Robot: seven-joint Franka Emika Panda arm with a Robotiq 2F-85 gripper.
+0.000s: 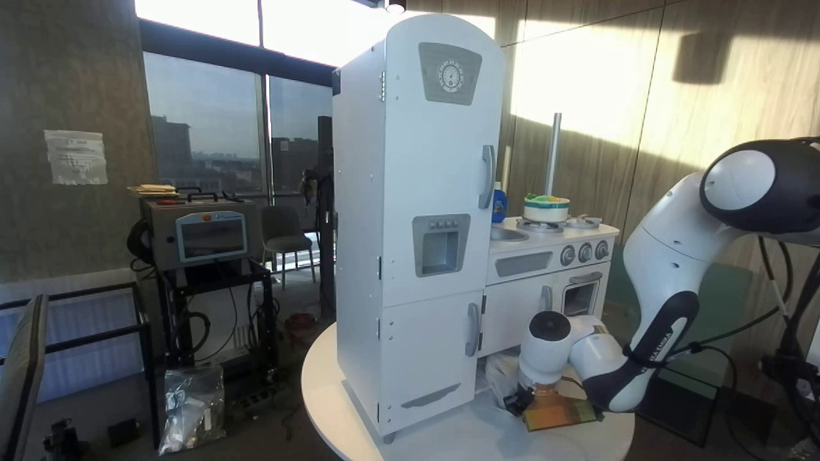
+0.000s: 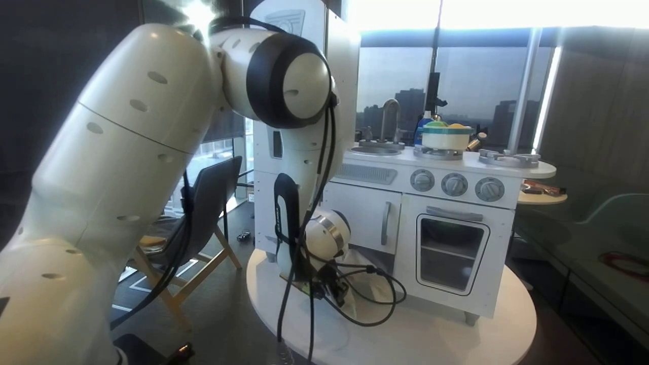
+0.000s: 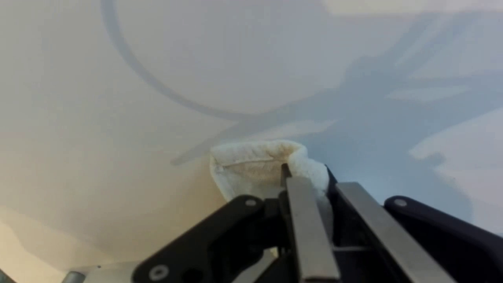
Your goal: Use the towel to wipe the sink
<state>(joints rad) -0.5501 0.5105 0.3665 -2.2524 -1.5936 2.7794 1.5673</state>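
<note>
The white towel (image 3: 251, 173) shows in the wrist view as a folded cloth with brownish shading. Part of it is bunched between the two fingers of my gripper (image 3: 308, 173), which is shut on it. In both exterior views the towel (image 1: 503, 379) (image 2: 372, 284) is a pale, crumpled cloth low in front of the play kitchen, partly hidden by the arm. My gripper (image 1: 519, 401) is low over the round table, well below the sink. The round grey sink (image 1: 509, 235) is set in the kitchen's counter. It also shows with its faucet in an exterior view (image 2: 376, 150).
The tall white play fridge (image 1: 442, 192) stands beside the sink. A white and teal pot (image 2: 446, 138) sits on a burner right of the sink, with a blue bottle (image 1: 499, 203) behind. Loose black cables (image 2: 372, 322) hang by the gripper. The white round table (image 2: 431, 334) carries the kitchen.
</note>
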